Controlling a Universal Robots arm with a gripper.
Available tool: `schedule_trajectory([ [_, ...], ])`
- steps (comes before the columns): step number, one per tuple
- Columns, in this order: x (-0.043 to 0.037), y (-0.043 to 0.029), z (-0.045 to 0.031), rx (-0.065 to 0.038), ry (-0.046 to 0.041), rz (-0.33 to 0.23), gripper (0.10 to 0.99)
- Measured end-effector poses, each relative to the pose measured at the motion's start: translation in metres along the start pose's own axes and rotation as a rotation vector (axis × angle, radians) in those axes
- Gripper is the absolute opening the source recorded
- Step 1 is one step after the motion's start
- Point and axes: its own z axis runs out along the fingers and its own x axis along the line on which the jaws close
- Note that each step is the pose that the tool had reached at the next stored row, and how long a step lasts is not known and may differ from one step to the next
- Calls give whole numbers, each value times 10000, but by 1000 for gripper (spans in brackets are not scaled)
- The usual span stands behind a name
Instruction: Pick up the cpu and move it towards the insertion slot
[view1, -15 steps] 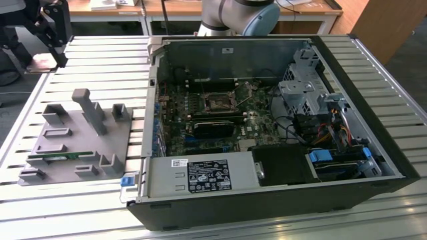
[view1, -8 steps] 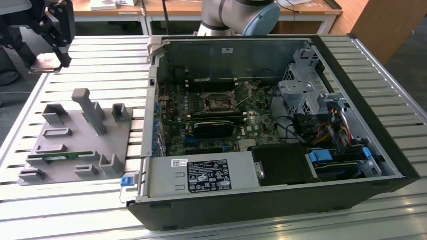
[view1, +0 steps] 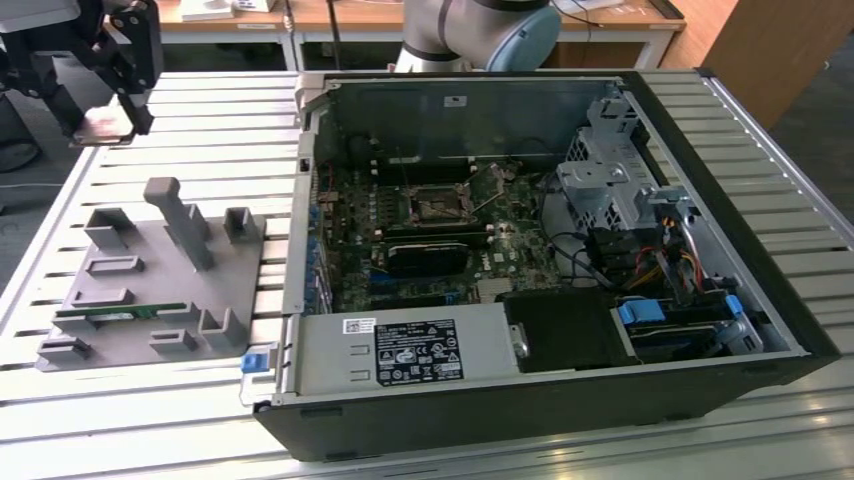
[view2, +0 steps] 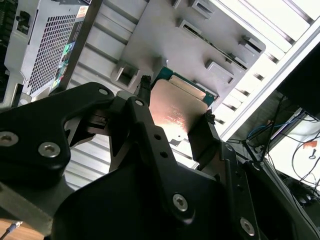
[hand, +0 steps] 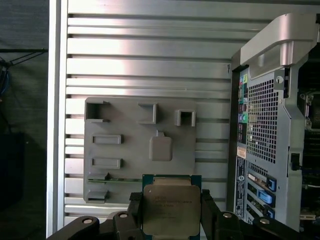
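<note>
Jaws clamp the cpu (hand: 171, 208) high above the grey holder tray (hand: 130, 130).

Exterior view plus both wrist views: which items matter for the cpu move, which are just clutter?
Job items:
- cpu, clamped in the gripper, raised above the slatted table
- insertion slot on the board inside the open case

Lying about:
- grey fixture tray on the table
- green memory stick in that tray
- power supply
- drive cage

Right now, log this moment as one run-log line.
gripper: shut on cpu | position: raised above grey fixture tray, outside computer case | insertion slot: empty, cpu not there yet
</note>
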Motion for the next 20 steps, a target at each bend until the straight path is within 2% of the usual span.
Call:
schedule_trajectory([
  [20, -155, -2, 0, 0, 0, 0, 545],
])
